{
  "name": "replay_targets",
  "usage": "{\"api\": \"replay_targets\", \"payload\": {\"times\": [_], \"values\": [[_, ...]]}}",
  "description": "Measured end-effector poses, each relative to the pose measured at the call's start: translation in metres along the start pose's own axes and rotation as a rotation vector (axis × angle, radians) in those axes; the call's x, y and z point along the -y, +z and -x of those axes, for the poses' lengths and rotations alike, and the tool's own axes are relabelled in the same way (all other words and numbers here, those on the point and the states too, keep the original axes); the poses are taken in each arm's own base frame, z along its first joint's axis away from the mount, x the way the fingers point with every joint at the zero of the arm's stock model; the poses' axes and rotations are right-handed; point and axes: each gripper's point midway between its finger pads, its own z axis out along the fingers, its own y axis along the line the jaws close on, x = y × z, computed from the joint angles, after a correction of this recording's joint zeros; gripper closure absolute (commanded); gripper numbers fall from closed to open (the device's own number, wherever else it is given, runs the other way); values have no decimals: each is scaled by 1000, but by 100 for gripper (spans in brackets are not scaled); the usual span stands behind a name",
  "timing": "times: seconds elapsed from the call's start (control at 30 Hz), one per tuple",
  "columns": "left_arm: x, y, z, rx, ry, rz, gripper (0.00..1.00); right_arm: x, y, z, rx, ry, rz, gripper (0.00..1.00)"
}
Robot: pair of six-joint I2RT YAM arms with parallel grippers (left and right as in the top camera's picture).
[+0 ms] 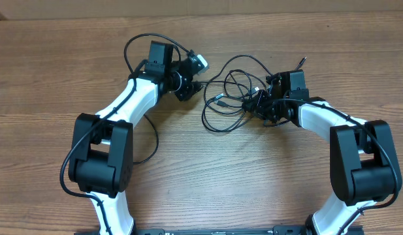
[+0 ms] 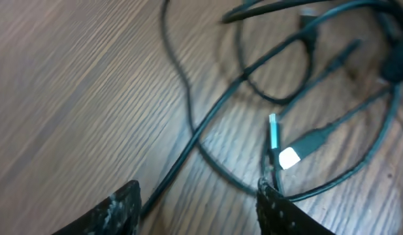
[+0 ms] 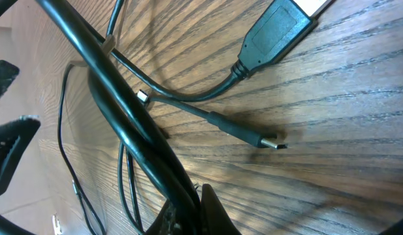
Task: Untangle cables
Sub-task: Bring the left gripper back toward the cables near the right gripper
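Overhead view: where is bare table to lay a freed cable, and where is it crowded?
Bare wood: the table's front centre, between left arm and right arm, below the cables; also the far edge. Crowded: the gap between left gripper and right gripper, filled with loops.

a brown wooden table (image 1: pixel 51 65) with long streaks of grain fills nearly the whole overhead view. a paler tan strip (image 1: pixel 188 5) runs along its far edge.
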Motion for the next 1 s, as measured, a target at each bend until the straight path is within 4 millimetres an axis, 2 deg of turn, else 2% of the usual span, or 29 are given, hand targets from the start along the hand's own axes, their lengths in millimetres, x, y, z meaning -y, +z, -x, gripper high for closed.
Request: {"api": "replay_targets", "payload": {"times": [0.17,0.27,0.37,0.53,0.7,0.9,1.0], "values": [[16,12,15,44,220,-35,35,0,0,0,0,-2,1,96],[15,23,20,78,295,-25,29,-1,0,0,1,-3,2,96],[13,37,15,91,331,-23,25,0,0,0,1,-5,2,96],[12,54,9,124,381,-30,34,-1,0,0,1,-6,3,96],[10,58,17,174,455,-17,45,-2,0,2,6,-11,6,96],[9,67,14,193,503,-12,41,-3,0,3,13,-16,11,96],[10,75,6,189,511,-17,45,-3,0,3,13,-17,11,96]]}}
